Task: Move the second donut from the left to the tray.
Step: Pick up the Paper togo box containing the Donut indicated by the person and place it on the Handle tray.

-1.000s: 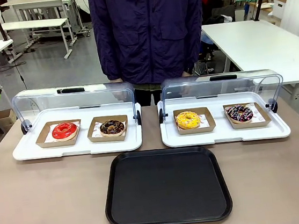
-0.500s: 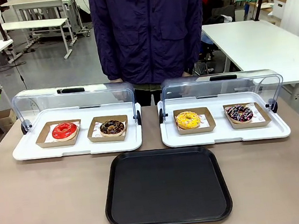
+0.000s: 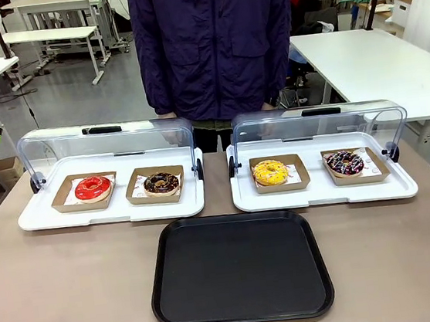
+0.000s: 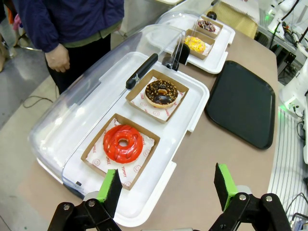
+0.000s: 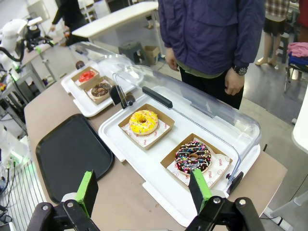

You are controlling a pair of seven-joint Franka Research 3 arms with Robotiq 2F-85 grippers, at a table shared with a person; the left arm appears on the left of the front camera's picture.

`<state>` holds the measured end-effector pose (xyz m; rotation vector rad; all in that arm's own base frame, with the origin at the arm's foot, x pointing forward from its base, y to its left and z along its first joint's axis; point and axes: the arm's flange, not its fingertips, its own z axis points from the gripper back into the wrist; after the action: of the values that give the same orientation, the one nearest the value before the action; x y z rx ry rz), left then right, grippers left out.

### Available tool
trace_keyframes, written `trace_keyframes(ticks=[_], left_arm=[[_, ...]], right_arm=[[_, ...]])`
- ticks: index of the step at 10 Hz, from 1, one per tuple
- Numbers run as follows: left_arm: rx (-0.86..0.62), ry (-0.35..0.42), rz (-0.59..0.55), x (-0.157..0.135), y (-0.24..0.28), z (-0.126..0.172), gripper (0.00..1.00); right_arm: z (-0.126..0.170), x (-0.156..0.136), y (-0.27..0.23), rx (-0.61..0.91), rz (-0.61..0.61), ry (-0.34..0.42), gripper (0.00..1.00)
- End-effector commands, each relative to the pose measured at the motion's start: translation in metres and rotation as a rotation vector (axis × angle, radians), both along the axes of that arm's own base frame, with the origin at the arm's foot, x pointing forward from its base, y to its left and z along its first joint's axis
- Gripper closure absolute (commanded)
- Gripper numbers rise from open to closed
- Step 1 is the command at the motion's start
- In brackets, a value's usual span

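The second donut from the left (image 3: 161, 183) has dark chocolate glaze with light flecks and sits in a brown cardboard holder on the left white tray, under its raised clear lid. The black tray (image 3: 240, 267) lies bare in front of both white trays, nearer the robot. My left gripper (image 4: 167, 187) hangs open above the near end of the left white tray; the chocolate donut (image 4: 161, 93) is farther off, beyond the red donut (image 4: 123, 143). My right gripper (image 5: 143, 189) is open over the right white tray's corner, with the black tray (image 5: 72, 154) to its left.
A red-glazed donut (image 3: 93, 188) shares the left white tray (image 3: 112, 213). The right white tray (image 3: 324, 194) holds a yellow donut (image 3: 271, 172) and a dark sprinkled donut (image 3: 345, 163). Both clear lids stand raised. A person (image 3: 213, 44) stands at the far edge, hands down.
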<state>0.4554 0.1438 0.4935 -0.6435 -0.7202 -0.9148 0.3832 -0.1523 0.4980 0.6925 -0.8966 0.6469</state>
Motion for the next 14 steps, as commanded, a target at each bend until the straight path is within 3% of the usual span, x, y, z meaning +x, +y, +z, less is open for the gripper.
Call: trace_keyframes(ticks=[1, 14], left_arm=[[-0.008, -0.003, -0.008, -0.0001, -0.0008, 0.0009, 0.0], [-0.008, -0.003, -0.008, -0.0001, -0.0008, 0.0009, 0.0]], right_arm=[[0.0019, 0.004, -0.0005, 0.01, 0.008, -0.033, 0.0], [0.0019, 0.004, -0.0005, 0.01, 0.008, -0.033, 0.0]])
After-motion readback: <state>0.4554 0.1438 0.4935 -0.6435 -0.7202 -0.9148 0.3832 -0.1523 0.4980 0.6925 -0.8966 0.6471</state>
